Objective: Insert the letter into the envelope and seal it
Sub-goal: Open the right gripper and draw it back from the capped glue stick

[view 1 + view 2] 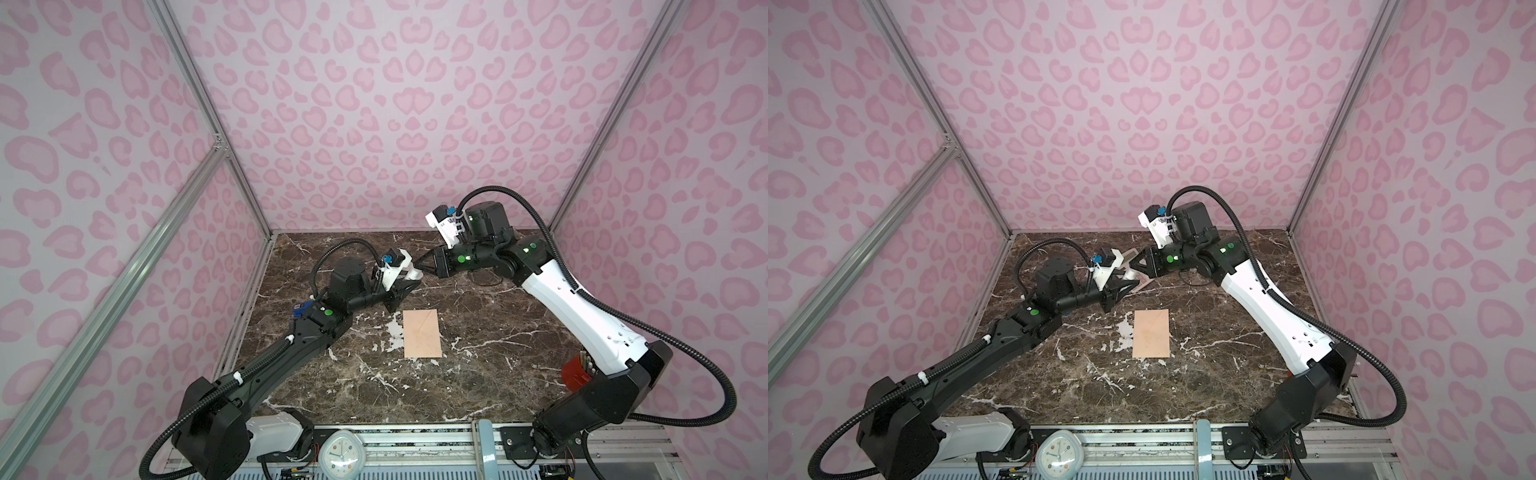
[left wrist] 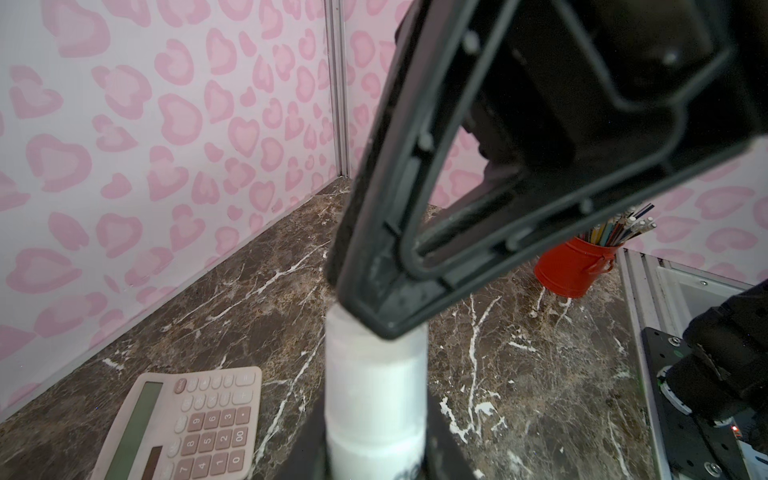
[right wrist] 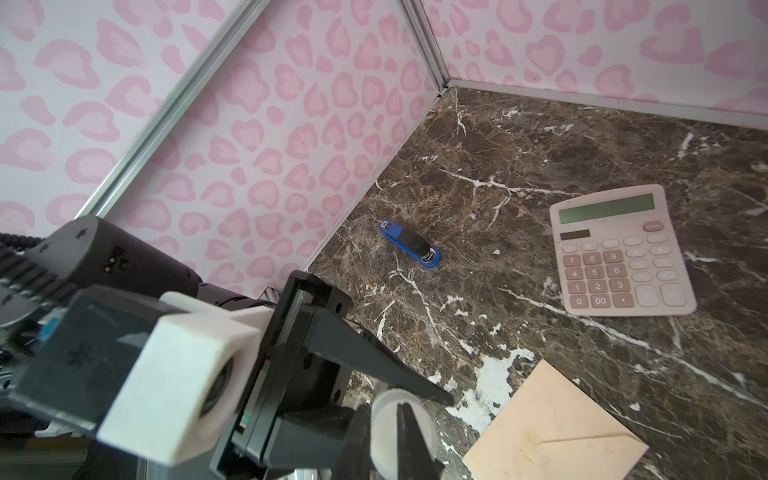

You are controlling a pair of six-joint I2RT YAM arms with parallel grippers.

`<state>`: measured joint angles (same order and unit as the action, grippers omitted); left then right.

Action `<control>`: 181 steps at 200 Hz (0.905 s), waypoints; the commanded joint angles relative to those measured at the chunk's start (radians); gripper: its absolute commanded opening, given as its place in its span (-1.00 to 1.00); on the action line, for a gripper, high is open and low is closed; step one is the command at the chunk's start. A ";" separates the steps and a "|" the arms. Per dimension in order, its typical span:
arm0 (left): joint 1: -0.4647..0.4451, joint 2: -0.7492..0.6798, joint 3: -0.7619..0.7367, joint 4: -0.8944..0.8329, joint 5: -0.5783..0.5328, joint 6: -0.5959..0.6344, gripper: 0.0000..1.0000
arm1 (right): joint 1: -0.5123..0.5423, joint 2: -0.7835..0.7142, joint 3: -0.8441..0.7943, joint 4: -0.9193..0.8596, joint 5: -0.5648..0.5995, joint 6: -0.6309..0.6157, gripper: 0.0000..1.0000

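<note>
The peach envelope (image 1: pixel 422 332) (image 1: pixel 1151 332) (image 3: pixel 552 428) lies flat mid-table with its flap down. No view shows the letter. Behind the envelope, above the table, both grippers meet on a white tube (image 1: pixel 413 274) (image 1: pixel 1128 274) (image 2: pixel 376 395). My left gripper (image 1: pixel 405 286) (image 1: pixel 1126 286) (image 2: pixel 376 436) is shut on the tube's body. My right gripper (image 1: pixel 424 270) (image 1: pixel 1136 267) (image 3: pixel 384 432) comes from the opposite side. Its fingers (image 2: pixel 382 291) close on the tube's round end (image 3: pixel 424 428). In the right wrist view the left gripper's fingers (image 3: pixel 395 374) reach in from the side.
A pink-keyed calculator (image 2: pixel 187 424) (image 3: pixel 623 253) lies at the back of the table, behind the grippers. A blue stapler (image 3: pixel 409 245) sits near the left wall. A red cup of pencils (image 1: pixel 575 370) (image 2: pixel 571 266) stands at the front right. A clock (image 1: pixel 343 455) rests on the front rail.
</note>
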<state>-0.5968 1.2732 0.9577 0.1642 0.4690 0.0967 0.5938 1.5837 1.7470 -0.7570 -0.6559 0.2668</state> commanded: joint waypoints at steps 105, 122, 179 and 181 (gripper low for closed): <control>-0.001 -0.030 -0.019 0.120 -0.007 -0.012 -0.81 | -0.037 -0.071 -0.004 0.000 0.153 -0.024 -0.32; -0.001 -0.054 -0.044 0.097 -0.016 -0.012 -0.80 | -0.075 -0.127 -0.065 0.087 0.180 0.002 -0.27; -0.001 -0.114 -0.080 -0.102 -0.165 -0.102 -0.73 | -0.114 -0.263 -0.326 0.248 0.237 0.028 -0.26; -0.001 -0.116 -0.081 -0.111 -0.175 -0.115 -0.72 | -0.114 -0.267 -0.334 0.253 0.238 0.029 -0.26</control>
<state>-0.5983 1.1721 0.8829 0.1524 0.4011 0.0605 0.4820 1.3453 1.4963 -0.5957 -0.4629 0.2779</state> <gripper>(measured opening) 0.279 0.372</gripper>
